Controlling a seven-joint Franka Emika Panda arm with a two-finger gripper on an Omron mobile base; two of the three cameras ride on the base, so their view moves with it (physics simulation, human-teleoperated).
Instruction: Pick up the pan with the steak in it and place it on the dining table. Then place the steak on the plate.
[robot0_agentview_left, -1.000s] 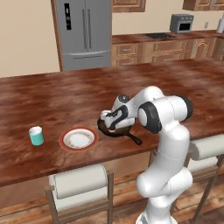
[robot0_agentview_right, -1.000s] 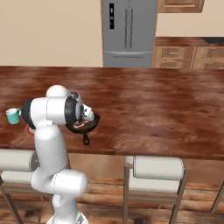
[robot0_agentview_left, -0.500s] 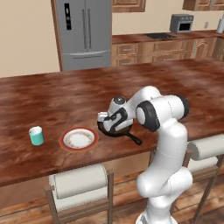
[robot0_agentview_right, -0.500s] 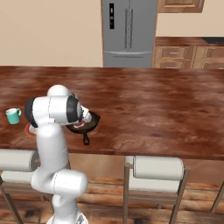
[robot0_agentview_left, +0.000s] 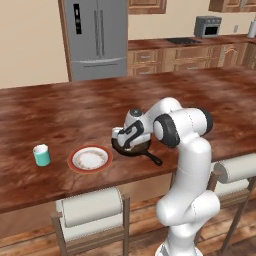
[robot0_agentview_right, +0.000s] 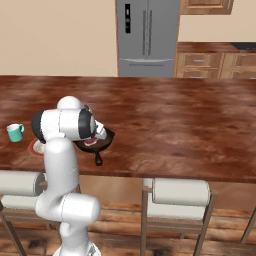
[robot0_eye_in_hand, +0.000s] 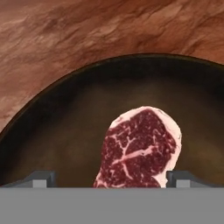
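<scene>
The pan (robot0_eye_in_hand: 57, 131) rests on the dining table (robot0_agentview_left: 60, 110). Gripper (robot0_eye_in_hand: 109, 177), fingers spread, straddles the steak (robot0_eye_in_hand: 140, 148). Next: closing, lifting toward the plate (robot0_agentview_left: 90, 159).

A small teal cup (robot0_agentview_left: 42, 155) stands upright toward the left of the frame. Behind, at the top of the frame, a tall stainless steel fridge (robot0_agentview_left: 96, 37) stands against a beige wall, with wooden cabinets (robot0_agentview_left: 175, 57) to its right. A grey microwave (robot0_agentview_left: 208, 26) sits on the far tabletop in the upper right. Along the bottom, cushioned stools (robot0_agentview_left: 92, 207) with pale roll backs and wooden frames are lined up.
</scene>
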